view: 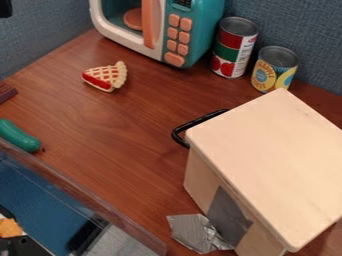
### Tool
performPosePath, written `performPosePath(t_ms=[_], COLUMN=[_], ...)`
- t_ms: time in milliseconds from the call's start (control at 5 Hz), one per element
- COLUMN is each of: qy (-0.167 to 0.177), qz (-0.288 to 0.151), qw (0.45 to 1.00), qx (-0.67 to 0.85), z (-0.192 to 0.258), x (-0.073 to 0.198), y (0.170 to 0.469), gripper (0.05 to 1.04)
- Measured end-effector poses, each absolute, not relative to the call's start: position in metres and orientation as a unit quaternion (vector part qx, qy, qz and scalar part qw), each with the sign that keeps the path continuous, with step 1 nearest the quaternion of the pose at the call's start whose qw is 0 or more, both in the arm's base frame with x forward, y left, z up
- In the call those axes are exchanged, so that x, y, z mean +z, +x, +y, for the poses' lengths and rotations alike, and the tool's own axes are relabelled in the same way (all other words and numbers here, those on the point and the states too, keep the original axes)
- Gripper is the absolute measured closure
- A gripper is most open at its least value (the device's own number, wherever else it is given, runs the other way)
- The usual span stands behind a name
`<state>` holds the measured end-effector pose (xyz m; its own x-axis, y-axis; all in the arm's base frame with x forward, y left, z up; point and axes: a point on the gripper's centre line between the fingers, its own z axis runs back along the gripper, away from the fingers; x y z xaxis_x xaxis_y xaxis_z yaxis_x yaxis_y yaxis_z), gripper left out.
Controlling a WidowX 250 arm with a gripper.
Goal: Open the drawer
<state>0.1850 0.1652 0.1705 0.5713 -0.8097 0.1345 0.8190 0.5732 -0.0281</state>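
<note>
The black gripper, cut off at the far left corner, shows too little to tell how open it is or whether it holds anything. At the near right stands a pale wooden drawer box, a curved black handle jutting from its far left side, the drawer front hidden; a teal-and-white toy microwave, cut off at the far edge, contains an orange disc.

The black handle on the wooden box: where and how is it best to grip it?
Probably the middle bar of the black handle, from the side of the toy microwave: the bar stands out from the wooden box, with a gap behind.
</note>
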Motion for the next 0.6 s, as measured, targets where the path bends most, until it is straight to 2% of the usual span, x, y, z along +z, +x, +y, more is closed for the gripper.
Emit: performPosePath(t_ms=[200, 400, 600], qy=[-0.059, -0.082, -0.084], qz=[-0.052, -0.061, -0.073], qw=[0.887, 0.885, 0.901], qx=[-0.456, -0.453, -0.419], z=[0.163, 0.131, 0.110], x=[0.163, 0.148, 0.140], y=[0.186, 0.202, 0.214], gripper=[0.083, 0.083, 0.083])
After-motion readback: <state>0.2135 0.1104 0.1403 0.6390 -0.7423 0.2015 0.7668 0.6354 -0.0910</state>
